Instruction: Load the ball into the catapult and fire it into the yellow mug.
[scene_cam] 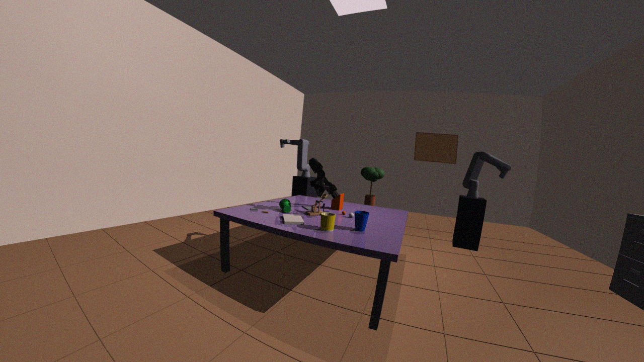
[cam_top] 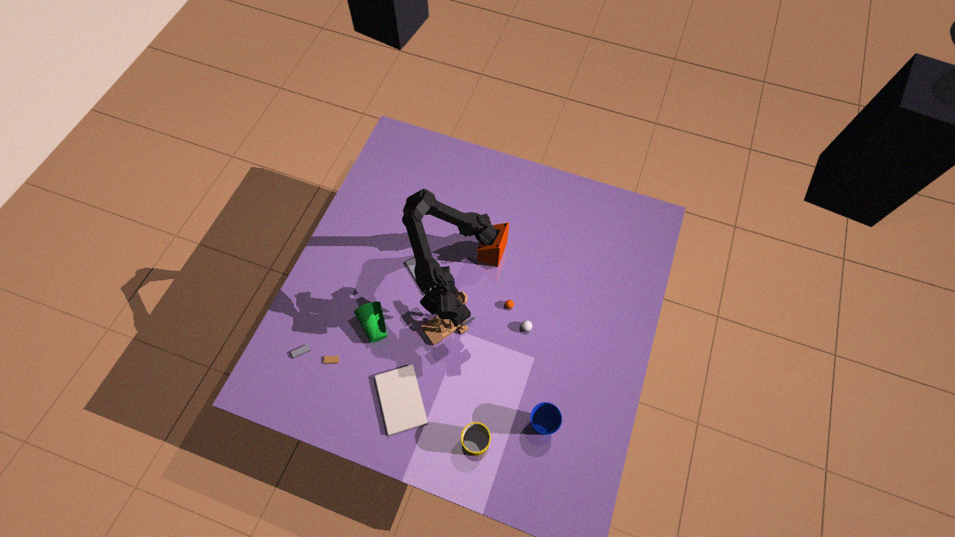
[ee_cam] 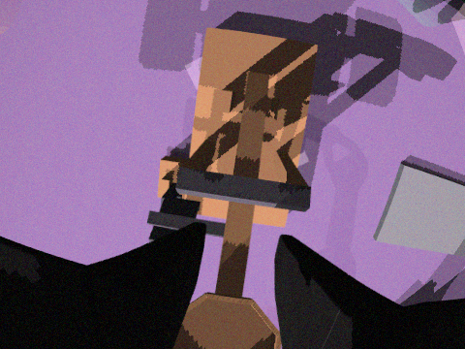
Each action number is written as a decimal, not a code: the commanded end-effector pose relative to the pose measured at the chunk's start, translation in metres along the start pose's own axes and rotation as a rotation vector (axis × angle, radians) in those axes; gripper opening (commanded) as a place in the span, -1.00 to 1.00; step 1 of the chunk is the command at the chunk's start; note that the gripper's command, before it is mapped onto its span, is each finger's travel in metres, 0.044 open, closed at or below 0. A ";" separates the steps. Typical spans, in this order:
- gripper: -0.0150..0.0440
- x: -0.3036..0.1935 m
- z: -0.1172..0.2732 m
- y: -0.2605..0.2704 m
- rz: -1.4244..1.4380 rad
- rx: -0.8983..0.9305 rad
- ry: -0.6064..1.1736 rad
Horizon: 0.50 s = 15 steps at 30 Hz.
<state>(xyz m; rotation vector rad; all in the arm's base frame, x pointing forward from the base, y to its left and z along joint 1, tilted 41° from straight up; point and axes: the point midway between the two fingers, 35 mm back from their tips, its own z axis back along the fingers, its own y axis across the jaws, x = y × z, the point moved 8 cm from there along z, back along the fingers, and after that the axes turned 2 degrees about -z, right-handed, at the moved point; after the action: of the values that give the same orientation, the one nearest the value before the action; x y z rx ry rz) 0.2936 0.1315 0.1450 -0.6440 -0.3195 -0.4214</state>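
Observation:
The wooden catapult [cam_top: 437, 333] [scene_cam: 313, 213] [ee_cam: 218, 53] stands on the purple table, its cup [ee_cam: 232, 322] tilted up on a beam. My gripper [ee_cam: 240, 240] is partly open over the cup end. The beam runs between the fingertips with a gap on both sides, and the left finger hides part of the cup; contact is unclear. No ball shows in the visible part of the cup. An orange ball [cam_top: 509, 304] [scene_cam: 343, 212] and a white ball [cam_top: 526, 326] [scene_cam: 351, 215] lie beside the catapult. The yellow mug [cam_top: 475, 438] [scene_cam: 327, 221] stands upright near the table's front edge.
A blue cup [cam_top: 546, 418] [scene_cam: 360, 220] stands beside the yellow mug. A white slab [cam_top: 401, 400] [scene_cam: 293, 219], a green cup [cam_top: 370, 321] and two small blocks lie left of the catapult. A grey slab [ee_cam: 421, 208] lies near it. An orange wedge [cam_top: 490, 255] [scene_cam: 338, 201] is at my arm's base.

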 end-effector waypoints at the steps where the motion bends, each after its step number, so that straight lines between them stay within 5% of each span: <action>1: -0.42 0.000 0.000 0.000 -0.004 -0.003 -0.002; 15: -0.49 -0.001 -0.003 0.000 -0.004 -0.003 -0.002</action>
<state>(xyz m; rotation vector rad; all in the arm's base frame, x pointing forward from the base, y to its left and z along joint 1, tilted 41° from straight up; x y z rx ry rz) 0.2937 0.1313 0.1447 -0.6438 -0.3202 -0.4225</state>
